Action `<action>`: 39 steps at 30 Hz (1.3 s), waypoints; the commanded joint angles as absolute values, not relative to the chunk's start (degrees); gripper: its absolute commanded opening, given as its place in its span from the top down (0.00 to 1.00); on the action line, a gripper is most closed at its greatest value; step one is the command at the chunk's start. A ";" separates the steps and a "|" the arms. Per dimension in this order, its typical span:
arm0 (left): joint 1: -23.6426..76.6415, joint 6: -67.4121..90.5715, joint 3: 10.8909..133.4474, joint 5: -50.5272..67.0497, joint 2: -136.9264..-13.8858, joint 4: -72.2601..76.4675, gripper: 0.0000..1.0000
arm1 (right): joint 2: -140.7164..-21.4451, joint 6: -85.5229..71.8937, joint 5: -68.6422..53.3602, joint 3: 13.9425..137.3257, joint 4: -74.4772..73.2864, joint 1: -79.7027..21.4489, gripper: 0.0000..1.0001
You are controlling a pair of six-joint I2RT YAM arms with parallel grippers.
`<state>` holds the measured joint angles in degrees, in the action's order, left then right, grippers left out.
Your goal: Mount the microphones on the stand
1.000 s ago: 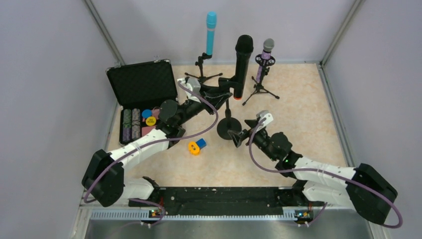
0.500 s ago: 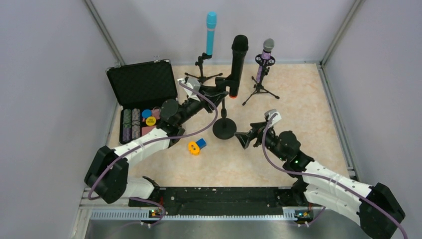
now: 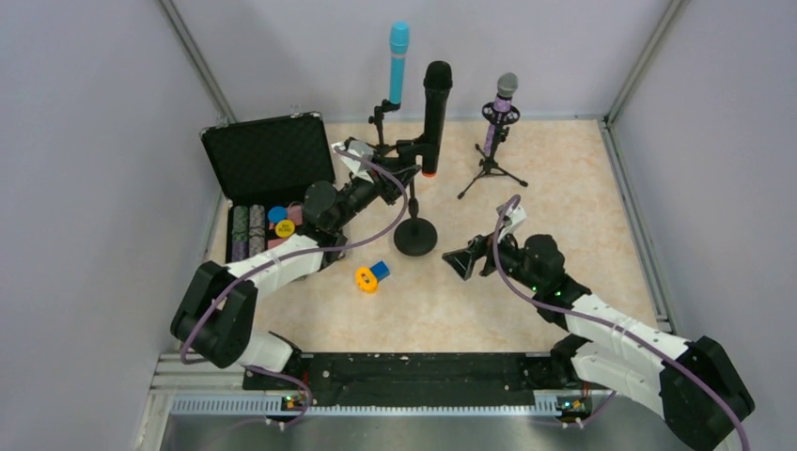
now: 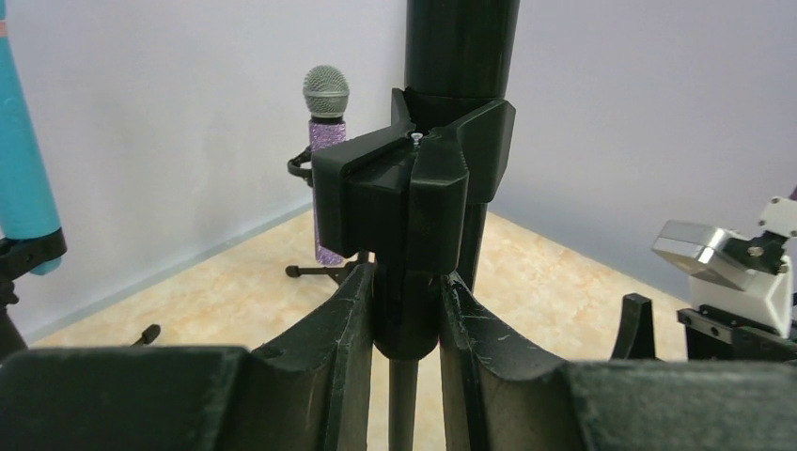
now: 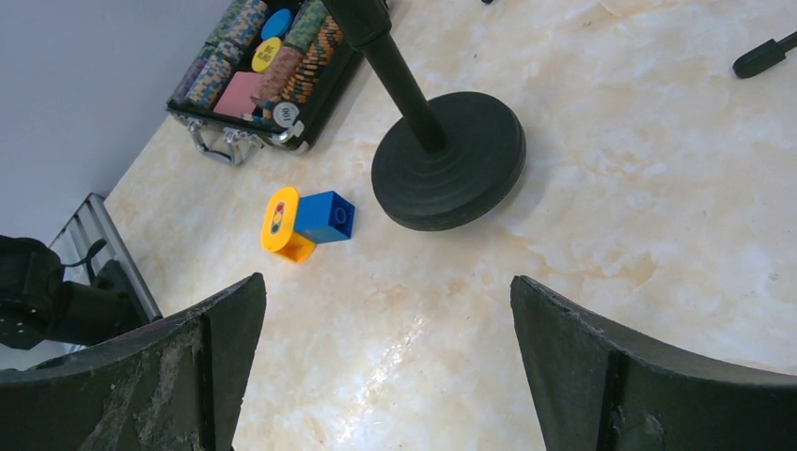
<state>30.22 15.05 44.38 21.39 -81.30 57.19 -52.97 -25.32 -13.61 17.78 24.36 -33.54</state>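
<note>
The left hand [image 3: 404, 173] is clamped on the neck of the round-based stand [image 3: 414, 235], just under its clip [image 4: 414, 188]. From its wrist camera both fingers [image 4: 348, 319] press against that thick black neck, one on each side. The black microphone [image 3: 434, 108] sits in the clip and stands nearly upright, its orange end at the bottom and its head at the top. The stand's heavy disc base hangs just above the marbled surface [image 3: 564, 197], near the middle.

The right hand [image 3: 462, 263] hangs just right of that base with its jaws spread wide, holding nothing. Its own camera looks down between the fingers [image 5: 216, 329] at the disc base and the bare surface.

At the back, the light-blue microphone [image 3: 398, 61] stands upright in a small tripod stand [image 3: 381, 132]. To the right of the black one, the glittery purple microphone [image 3: 503, 103] with a silver grille stands in a second tripod stand [image 3: 491, 167].

A small orange-and-blue object [image 3: 371, 276] lies on the surface left of the disc base. Further left is an open black case [image 3: 268, 155] holding poker chips [image 3: 246, 235].
</note>
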 commanded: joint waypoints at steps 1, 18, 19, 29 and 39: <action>29.17 15.73 47.46 19.44 -81.88 70.99 1.00 | -53.49 -27.88 -16.69 19.14 26.93 -32.04 0.01; 28.63 13.91 53.41 22.08 -95.15 82.69 1.00 | -52.67 -27.29 -16.63 18.22 26.94 -29.27 0.01; 28.65 13.91 53.25 22.54 -95.59 83.38 1.00 | -52.70 -27.25 -16.55 18.24 26.98 -29.27 0.01; 28.71 11.08 50.88 23.60 -97.51 81.40 1.00 | -51.19 -26.64 -17.61 17.31 28.41 -29.09 0.01; 28.60 9.00 46.21 24.67 -96.78 81.34 0.73 | -50.02 -26.31 -18.31 17.19 30.29 -29.09 0.01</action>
<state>28.93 11.11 47.68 24.10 -98.85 75.96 -51.37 -27.05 -16.95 17.26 26.65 -29.80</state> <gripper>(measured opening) 0.309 0.988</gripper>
